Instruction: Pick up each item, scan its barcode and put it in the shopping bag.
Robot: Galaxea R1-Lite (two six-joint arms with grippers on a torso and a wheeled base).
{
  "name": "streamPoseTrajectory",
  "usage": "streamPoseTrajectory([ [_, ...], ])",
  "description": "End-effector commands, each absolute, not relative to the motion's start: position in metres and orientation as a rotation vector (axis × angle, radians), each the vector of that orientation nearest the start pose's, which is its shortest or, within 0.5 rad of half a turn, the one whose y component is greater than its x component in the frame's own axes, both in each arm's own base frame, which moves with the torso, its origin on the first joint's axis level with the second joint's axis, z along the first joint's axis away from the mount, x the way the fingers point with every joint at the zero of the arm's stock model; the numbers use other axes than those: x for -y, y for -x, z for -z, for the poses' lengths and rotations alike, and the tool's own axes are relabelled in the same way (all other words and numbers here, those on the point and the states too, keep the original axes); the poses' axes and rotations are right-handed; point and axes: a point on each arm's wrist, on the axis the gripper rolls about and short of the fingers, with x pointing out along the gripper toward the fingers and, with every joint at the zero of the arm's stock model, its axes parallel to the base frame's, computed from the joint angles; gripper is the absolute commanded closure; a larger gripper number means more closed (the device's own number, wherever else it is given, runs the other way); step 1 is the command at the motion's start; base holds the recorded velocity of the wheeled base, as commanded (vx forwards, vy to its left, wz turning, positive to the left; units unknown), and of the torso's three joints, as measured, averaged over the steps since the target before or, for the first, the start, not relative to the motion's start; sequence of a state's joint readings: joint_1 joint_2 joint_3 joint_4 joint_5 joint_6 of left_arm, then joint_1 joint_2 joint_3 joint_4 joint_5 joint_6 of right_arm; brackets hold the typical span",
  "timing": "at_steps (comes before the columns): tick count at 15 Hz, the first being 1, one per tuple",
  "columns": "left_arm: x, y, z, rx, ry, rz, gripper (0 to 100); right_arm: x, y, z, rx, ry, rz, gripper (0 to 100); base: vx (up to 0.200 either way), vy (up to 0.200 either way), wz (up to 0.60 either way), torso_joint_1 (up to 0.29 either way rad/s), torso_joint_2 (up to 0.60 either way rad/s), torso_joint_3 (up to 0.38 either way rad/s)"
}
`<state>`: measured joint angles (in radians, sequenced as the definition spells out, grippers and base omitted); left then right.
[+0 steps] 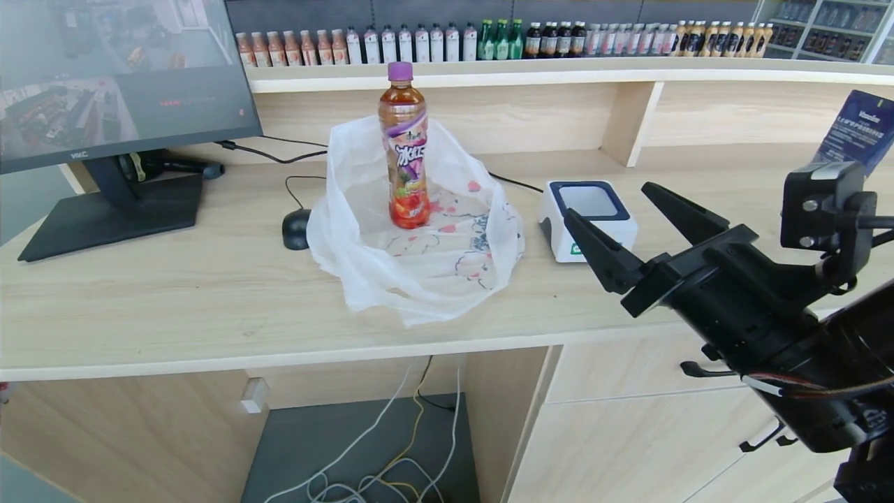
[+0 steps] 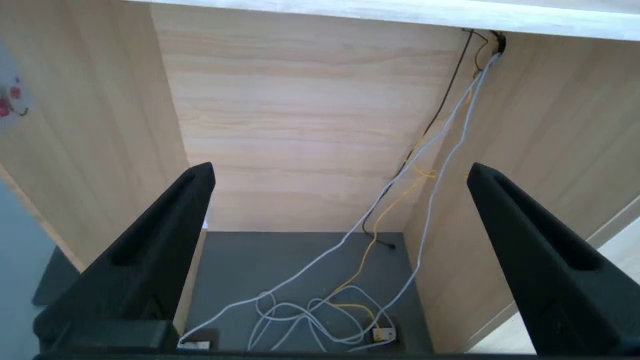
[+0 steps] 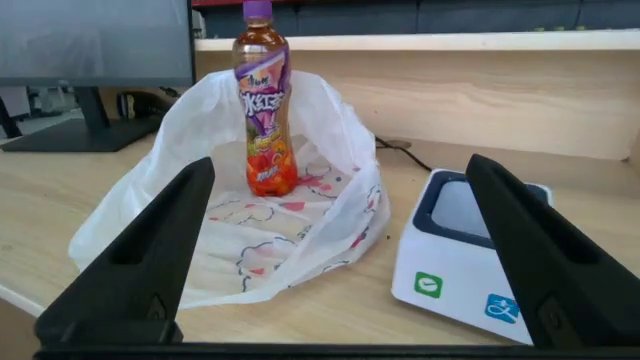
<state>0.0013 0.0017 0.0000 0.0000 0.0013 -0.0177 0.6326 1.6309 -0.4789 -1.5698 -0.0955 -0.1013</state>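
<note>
A drink bottle point(image 1: 404, 150) with a purple cap and orange-red liquid stands upright inside the open white shopping bag point(image 1: 419, 258) on the wooden counter; it shows as the bottle point(image 3: 265, 105) in the bag point(image 3: 250, 250) in the right wrist view. A white barcode scanner point(image 1: 588, 216) point(image 3: 470, 265) sits just right of the bag. My right gripper point(image 1: 632, 223) point(image 3: 340, 260) hangs open and empty in front of the scanner, right of the bag. My left gripper point(image 2: 340, 260) is open below the counter, facing the cable recess.
A monitor point(image 1: 119, 77) on a black stand is at the counter's left, with a black mouse point(image 1: 296, 229) and cables beside the bag. Shelves of bottles point(image 1: 503, 40) line the back. Loose cables point(image 2: 330, 310) lie under the counter. A blue sign point(image 1: 858, 129) stands far right.
</note>
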Motion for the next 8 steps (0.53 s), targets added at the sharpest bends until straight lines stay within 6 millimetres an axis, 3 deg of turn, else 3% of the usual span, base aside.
streamPoseTrajectory([
  [1, 0.0, 0.0227, -0.0755, -0.002, 0.018, -0.003, 0, -0.1471, -0.2045, -0.2158, 0.437, -0.057, -0.506, 0, 0.0, -0.2, 0.0, 0.007, 0.0, 0.007],
  [8, 0.0, 0.0227, -0.0755, -0.002, 0.02, -0.003, 0, -0.1473, -0.2062, -0.2135, 0.427, -0.056, -0.505, 0, 0.0, -0.2, 0.0, 0.003, 0.0, 0.002],
])
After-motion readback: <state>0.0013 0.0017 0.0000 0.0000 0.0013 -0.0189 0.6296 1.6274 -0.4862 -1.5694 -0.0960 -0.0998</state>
